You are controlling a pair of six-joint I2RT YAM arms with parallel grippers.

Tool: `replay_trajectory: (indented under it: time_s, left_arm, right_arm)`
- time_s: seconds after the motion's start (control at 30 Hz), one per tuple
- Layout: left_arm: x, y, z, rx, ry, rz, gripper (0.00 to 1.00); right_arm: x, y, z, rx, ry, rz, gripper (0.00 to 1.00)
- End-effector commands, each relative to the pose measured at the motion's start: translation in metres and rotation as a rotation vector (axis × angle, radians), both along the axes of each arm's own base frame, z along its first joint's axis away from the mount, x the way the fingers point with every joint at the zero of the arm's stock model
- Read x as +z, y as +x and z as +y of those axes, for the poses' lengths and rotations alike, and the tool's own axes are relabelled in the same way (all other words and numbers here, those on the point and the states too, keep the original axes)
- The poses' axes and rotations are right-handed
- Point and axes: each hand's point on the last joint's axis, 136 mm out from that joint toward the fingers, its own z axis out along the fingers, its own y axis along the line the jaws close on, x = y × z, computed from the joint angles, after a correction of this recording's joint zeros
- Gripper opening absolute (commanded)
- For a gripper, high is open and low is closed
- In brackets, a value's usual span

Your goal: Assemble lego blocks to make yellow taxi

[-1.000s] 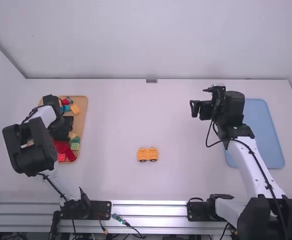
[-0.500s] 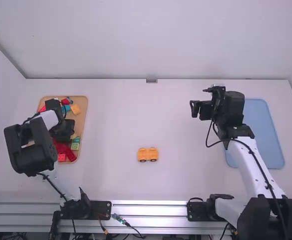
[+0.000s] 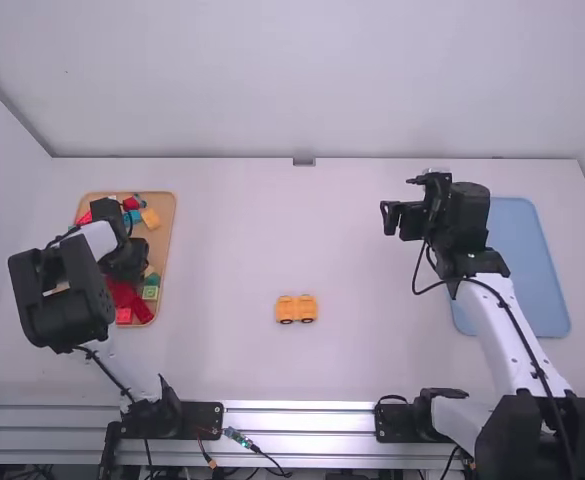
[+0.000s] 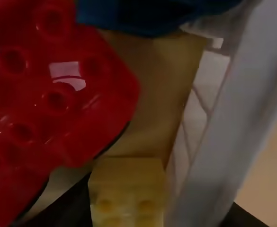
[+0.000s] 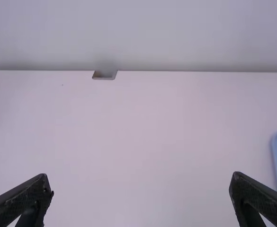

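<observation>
High view: the left hand [image 3: 126, 258] is lowered into the tray [image 3: 164, 238], the right hand [image 3: 392, 218] over the counter [image 3: 222, 280], both standing apart-fingered.

Wht links [image 3: 500, 335], blk joints [image 3: 467, 215], thin blk cables [image 3: 504, 305]

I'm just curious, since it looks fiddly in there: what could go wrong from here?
The left gripper has its fingers apart around a yellow block, but a pale strip also lies between them, so closing might catch both. A red piece lies close beside one finger and could get nudged or jammed. Later, the small wheeled car stands loose on the table, so pressing a block onto it might make it roll.
</observation>
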Motion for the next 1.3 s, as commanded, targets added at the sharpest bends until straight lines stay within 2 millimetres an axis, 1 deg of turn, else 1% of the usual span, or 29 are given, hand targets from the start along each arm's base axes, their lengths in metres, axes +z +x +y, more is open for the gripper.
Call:
replay_trajectory:
  time_s: [0.0,0.2,0.43,0.47,0.57,0.67,0.9,0.97,1.07,1.1,1.13,1.2,1.23,1.27]
  left_arm:
    - [-0.007,-0.008,-0.003,0.001,-0.016,0.025,0.47]
    - [0.003,-0.002,-0.001,-0.002,-0.017,0.027,0.41]
    - [0.032,0.015,0.008,0.000,-0.004,0.007,0.40]
    - [0.033,0.016,0.008,0.000,-0.003,0.005,0.40]
    - [0.043,0.025,0.012,-0.002,0.006,-0.018,0.40]
    - [0.047,0.026,0.013,-0.001,0.009,-0.021,0.41]
    - [0.049,0.029,0.015,-0.023,0.018,-0.027,0.48]
    - [0.049,0.029,0.014,-0.023,0.016,-0.028,0.51]
    - [0.049,0.029,0.014,-0.023,0.015,-0.028,0.51]
    - [0.049,0.030,0.014,-0.023,0.015,-0.029,0.52]
    - [0.049,0.029,0.014,-0.024,0.014,-0.027,0.58]
    - [0.049,0.029,0.013,-0.025,0.013,-0.024,0.58]
    - [0.049,0.028,0.014,-0.023,0.012,-0.022,0.60]
    - [0.049,0.028,0.014,-0.023,0.013,-0.021,0.66]
  right_arm:
    - [0.010,0.002,0.001,0.003,0.002,-0.025,0.99]
    - [0.011,0.002,0.001,0.003,0.000,-0.027,0.99]
    - [0.011,0.002,0.001,0.002,0.002,-0.027,0.99]
    - [0.011,0.002,0.001,0.002,0.002,-0.027,0.99]
    - [0.011,0.002,0.001,0.002,0.002,-0.027,0.99]
    - [0.011,0.003,0.001,0.002,0.003,-0.028,0.99]
    - [0.011,0.002,0.001,0.002,0.002,-0.027,0.99]
    - [0.011,0.002,0.001,0.002,0.001,-0.028,0.99]
    - [0.011,0.002,0.001,0.002,0.002,-0.027,0.99]
    - [0.011,0.002,0.001,0.002,0.002,-0.027,0.99]
    - [0.011,0.002,0.001,0.004,0.000,-0.028,0.99]
    - [0.011,0.002,0.001,0.003,0.000,-0.028,0.99]
    - [0.011,0.002,0.001,0.004,0.000,-0.027,0.99]
    - [0.011,0.002,0.001,0.002,0.003,-0.026,0.99]
